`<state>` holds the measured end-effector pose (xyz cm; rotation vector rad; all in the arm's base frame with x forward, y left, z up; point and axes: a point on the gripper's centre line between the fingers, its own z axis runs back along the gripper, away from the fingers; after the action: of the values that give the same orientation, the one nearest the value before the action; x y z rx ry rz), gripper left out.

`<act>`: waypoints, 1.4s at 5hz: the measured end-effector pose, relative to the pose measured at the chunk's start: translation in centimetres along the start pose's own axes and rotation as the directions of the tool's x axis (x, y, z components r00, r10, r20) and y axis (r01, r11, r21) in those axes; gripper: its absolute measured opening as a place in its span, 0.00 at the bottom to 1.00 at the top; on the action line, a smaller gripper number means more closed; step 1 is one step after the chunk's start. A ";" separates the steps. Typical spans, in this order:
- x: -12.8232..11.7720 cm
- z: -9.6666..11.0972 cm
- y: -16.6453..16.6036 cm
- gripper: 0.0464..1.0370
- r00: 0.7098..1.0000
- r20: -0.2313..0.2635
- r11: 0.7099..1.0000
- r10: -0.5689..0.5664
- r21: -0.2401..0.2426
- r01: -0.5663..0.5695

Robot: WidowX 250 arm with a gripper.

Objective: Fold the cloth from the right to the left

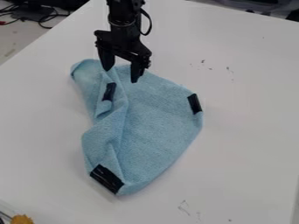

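1. The table (248,148) is white and flat.
2. It has little dark marks (228,69) up past the cloth, and thin gray scribbles (184,208) down near the bottom of the view.
3. A soft blue cloth (158,120) lies right on the table.
4. The cloth is all bumpy and folded on the left side of the view, and flatter on the right.
5. It has three black patches: one by the right edge (195,103), one at the bottom corner (107,178), one by the left folds (109,92).
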<state>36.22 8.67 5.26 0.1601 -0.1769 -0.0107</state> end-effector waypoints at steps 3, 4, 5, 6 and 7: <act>1.3 1.6 -1.5 0.96 0.986 -0.015 0.982 -0.168 0.085 0.168; 3.3 3.8 -4.6 0.96 0.978 0.038 0.977 -0.204 0.078 0.200; 4.7 4.8 -8.7 0.96 0.985 0.072 0.987 -0.156 -0.012 0.157; 4.4 3.5 -11.1 0.96 0.999 0.015 0.994 -0.051 -0.091 0.053; 4.1 3.3 -12.3 0.96 1.000 0.000 0.995 -0.007 -0.095 0.007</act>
<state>39.74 -4.08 7.22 0.0654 -0.1754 -0.0260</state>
